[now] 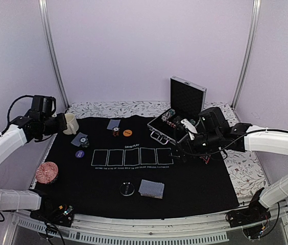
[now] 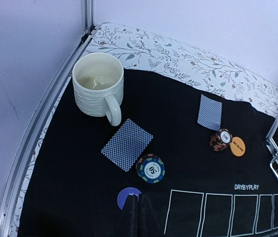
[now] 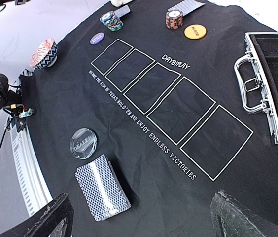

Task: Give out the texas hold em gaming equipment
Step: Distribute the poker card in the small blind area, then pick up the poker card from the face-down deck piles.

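A deck of grey-blue-backed cards (image 3: 102,186) (image 1: 151,188) lies on the black mat (image 1: 195,184), with a clear dealer disc (image 3: 84,143) (image 1: 127,189) beside it. My right gripper (image 3: 144,222) (image 1: 190,152) hovers open and empty above the mat, right of the deck. Farther off lie two dealt cards (image 2: 127,144) (image 2: 210,112), a blue chip stack (image 2: 150,168), a red chip stack (image 2: 221,139), an orange disc (image 2: 237,146) and a purple disc (image 2: 126,197). My left gripper (image 2: 136,215) (image 1: 61,124) is shut and empty, raised near the mug.
A cream mug (image 2: 99,86) (image 1: 70,123) stands at the mat's far left corner. The open silver case (image 1: 177,117) (image 3: 272,84) with chips inside sits at the back right. A pink patterned round object (image 1: 47,172) rests at the mat's left edge. Frame posts rise at both back corners.
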### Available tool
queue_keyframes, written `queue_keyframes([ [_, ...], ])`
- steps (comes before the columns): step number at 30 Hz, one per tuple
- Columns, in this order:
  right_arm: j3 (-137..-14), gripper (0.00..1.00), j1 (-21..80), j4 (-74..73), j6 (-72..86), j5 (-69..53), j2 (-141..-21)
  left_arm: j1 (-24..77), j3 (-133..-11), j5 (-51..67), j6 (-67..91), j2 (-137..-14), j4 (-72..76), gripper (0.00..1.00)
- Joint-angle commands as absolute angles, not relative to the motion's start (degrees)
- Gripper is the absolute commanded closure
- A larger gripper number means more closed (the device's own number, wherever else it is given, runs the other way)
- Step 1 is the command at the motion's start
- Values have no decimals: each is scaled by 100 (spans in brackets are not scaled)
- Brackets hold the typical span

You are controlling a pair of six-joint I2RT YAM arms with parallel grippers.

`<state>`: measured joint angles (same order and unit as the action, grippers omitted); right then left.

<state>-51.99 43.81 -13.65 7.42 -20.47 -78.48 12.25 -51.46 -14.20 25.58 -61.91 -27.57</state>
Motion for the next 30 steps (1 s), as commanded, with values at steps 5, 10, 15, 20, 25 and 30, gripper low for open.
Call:
queue_keyframes([
  [5, -4958, 1, 4373, -1104, 634, -2199, -7638, 840, -4811, -857, 3016, -6651, -2554, 78],
  [10, -4876, 1, 4372, -1074, 694, -2185, -7553, 590, -4715, -518, 3224, -7318, -2039, 77],
  [15, -4839, 1, 4380, -1143, 829, -2184, -7585, 908, -4802, -546, 2951, -7057, -1789, 76],
  [20, -4833, 1, 4415, -1243, 1082, -2416, -7825, 2770, -5053, -764, 1171, -6626, -1392, 51],
  [25, -4802, 1, 4429, -1273, 1542, -2508, -8078, 4536, -4848, 1587, -561, -6817, -951, 3],
  [30, -4686, 1, 4444, -1285, 1753, -2450, -8164, 5423, -4864, 2269, -1852, -7854, -914, 2],
])
